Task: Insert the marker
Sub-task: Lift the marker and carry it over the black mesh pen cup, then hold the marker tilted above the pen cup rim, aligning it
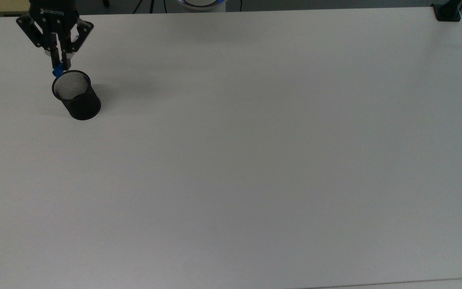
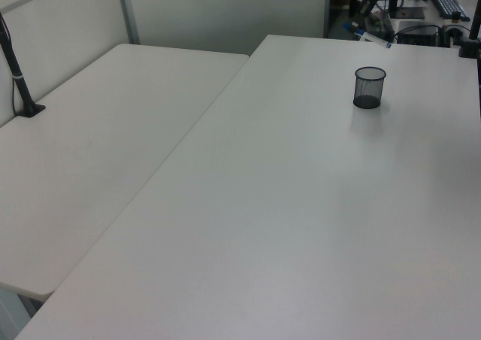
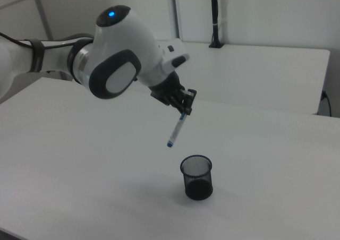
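Observation:
My gripper point(image 1: 59, 64) point(image 3: 184, 112) hangs high above the table, shut on the marker point(image 3: 176, 130) near its blue cap. The white barrel slants down to the right view's left, its small blue tip lowest. In the top view only the marker's blue end point(image 1: 57, 72) shows under the fingers, right at the far rim of the black mesh cup point(image 1: 76, 95). The cup point(image 3: 197, 177) stands upright and looks empty, below and to the right view's right of the marker tip. In the left view the marker point(image 2: 368, 34) shows above and beyond the cup point(image 2: 369, 87).
The white table point(image 1: 255, 160) is bare around the cup. A second white table point(image 2: 90, 152) adjoins it on the left view's left. A black clamp post point(image 1: 447, 12) sits at the top view's far right corner. My arm's white body point(image 3: 117, 54) looms at the right view's left.

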`<state>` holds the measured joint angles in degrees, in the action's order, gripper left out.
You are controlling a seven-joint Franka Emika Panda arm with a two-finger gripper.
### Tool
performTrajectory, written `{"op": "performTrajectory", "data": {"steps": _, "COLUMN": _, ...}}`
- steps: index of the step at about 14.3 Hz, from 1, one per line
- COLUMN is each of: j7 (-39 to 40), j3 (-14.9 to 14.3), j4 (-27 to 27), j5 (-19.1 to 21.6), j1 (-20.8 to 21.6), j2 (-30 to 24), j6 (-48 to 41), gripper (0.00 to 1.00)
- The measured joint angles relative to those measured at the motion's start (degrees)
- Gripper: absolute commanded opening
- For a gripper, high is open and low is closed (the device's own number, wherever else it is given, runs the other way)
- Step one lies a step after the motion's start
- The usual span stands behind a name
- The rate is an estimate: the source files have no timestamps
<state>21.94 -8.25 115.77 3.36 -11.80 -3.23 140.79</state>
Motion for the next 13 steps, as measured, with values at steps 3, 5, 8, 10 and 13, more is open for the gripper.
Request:
{"op": "performTrajectory", "data": {"steps": 3, "j7": 13.8, "j3": -0.1, "j4": 2.4, "j5": 7.9, "j1": -5.0, "j2": -1.7, "j6": 0.0, "gripper": 0.08}}
{"op": "performTrajectory", "data": {"steps": 5, "j7": 19.2, "j3": -0.1, "j4": 2.7, "j5": 12.2, "j1": -7.2, "j2": -1.9, "j6": 0.0, "gripper": 0.08}}
{"op": "performTrajectory", "data": {"steps": 8, "j7": 19.7, "j3": -0.1, "j4": 3.0, "j5": 12.4, "j1": -7.4, "j2": -1.9, "j6": 0.0, "gripper": 0.08}}
{"op": "performTrajectory", "data": {"steps": 10, "j7": 19.8, "j3": -0.1, "j4": 3.0, "j5": 12.4, "j1": -7.4, "j2": -1.9, "j6": 0.0, "gripper": 0.08}}
{"op": "performTrajectory", "data": {"steps": 13, "j7": 19.9, "j3": -0.1, "j4": 3.0, "j5": 12.4, "j1": -7.4, "j2": -1.9, "j6": 0.0, "gripper": 0.08}}
